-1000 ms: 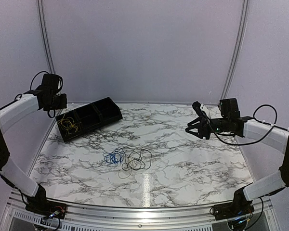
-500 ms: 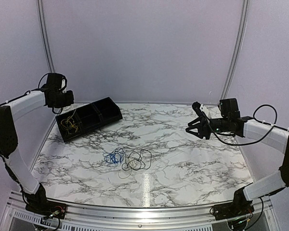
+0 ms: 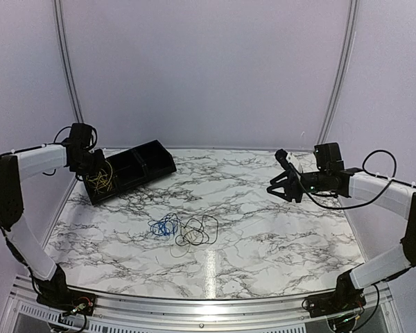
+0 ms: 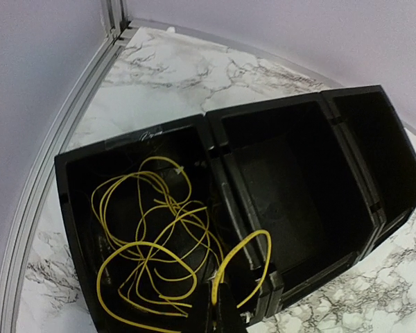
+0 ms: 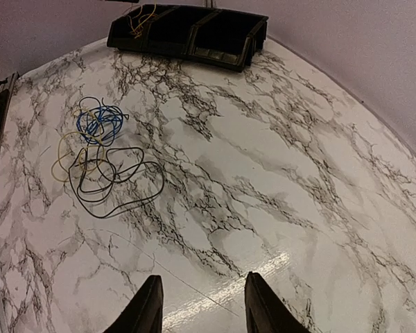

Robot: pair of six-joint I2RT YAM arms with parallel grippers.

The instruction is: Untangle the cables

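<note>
While the right gripper hangs partly open over the table, the left gripper pinches the yellow cable in the end box of the black bin, and lifting without letting go could drag it out.

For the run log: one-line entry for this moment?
left gripper: shut, above yellow cable in tray, end bin | right gripper: open, empty, above table | blue cable, black cable: tangled on table
</note>
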